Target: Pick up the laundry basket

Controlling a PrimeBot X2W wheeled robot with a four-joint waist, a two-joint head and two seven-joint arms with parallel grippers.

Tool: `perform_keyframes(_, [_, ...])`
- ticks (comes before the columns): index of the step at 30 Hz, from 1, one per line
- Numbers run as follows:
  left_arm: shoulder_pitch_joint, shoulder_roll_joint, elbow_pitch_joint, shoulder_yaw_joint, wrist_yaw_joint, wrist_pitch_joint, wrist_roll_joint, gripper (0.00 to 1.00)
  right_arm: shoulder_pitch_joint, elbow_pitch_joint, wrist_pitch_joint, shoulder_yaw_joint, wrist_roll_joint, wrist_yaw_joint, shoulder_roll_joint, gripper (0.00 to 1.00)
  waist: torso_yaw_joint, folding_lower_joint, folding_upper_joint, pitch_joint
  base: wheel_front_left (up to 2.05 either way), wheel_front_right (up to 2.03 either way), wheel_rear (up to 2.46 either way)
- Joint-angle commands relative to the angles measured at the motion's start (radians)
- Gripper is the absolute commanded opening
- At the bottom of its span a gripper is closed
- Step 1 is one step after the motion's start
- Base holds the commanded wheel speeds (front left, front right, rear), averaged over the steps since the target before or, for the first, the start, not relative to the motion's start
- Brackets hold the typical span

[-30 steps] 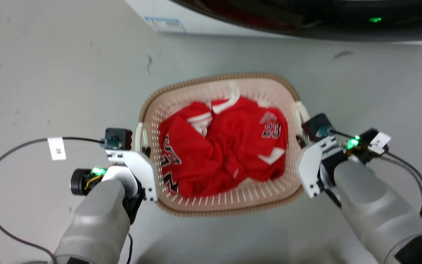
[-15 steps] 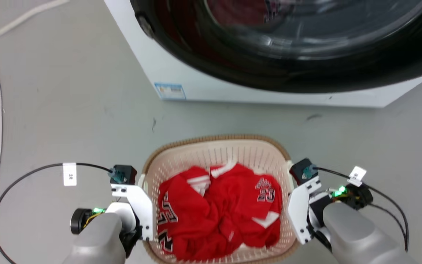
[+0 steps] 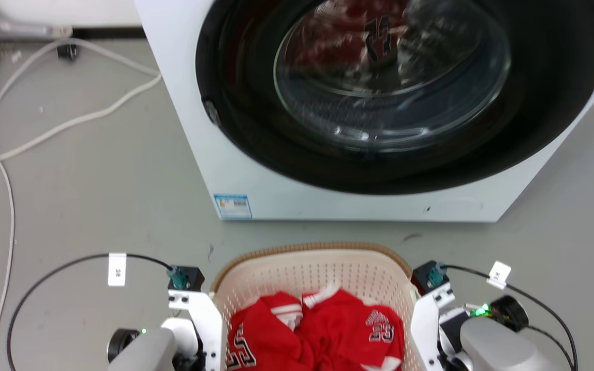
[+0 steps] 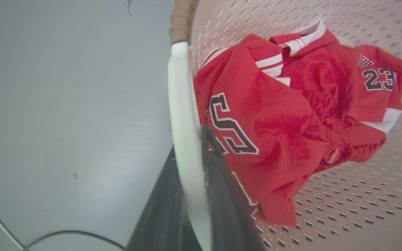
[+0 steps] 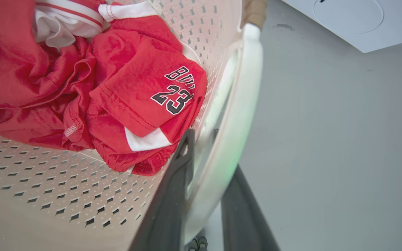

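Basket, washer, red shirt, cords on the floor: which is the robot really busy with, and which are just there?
Busy with: laundry basket, left gripper and right gripper, each clamped on a white handle.
Just there: washer, red shirt lying in the basket, floor cords.

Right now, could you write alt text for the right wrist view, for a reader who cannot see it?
The right gripper clamps the white side handle of the laundry basket, one dark finger on each side. A red jersey numbered 23 lies in the basket; grey floor and a washer corner lie beyond.
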Motion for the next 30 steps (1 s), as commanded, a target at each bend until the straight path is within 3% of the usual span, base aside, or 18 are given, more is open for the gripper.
perform_keyframes(1, [0.015,-0.005,-0.01,-0.011,-0.004,0.007,-0.012,0.0,0.021,-0.011,0.008,0.019,0.014,0.006,-0.001,0.0,-0.017,0.0002,-0.0001,-0.054,0.0,0.0,0.0])
perform_keyframes(17, [0.042,0.02,-0.015,-0.119,-0.004,0.082,-0.121,0.0,0.053,-0.024,0.072,0.146,0.178,0.005,-0.025,0.0,-0.037,0.0002,-0.0001,-0.159,0.0,0.0,0.0])
perform_keyframes(30, [0.02,0.015,0.016,-0.167,-0.004,0.049,-0.156,0.0,0.033,0.0,0.015,0.199,0.223,0.005,-0.02,0.0,-0.032,0.0002,-0.0001,-0.167,0.0,0.0,0.0])
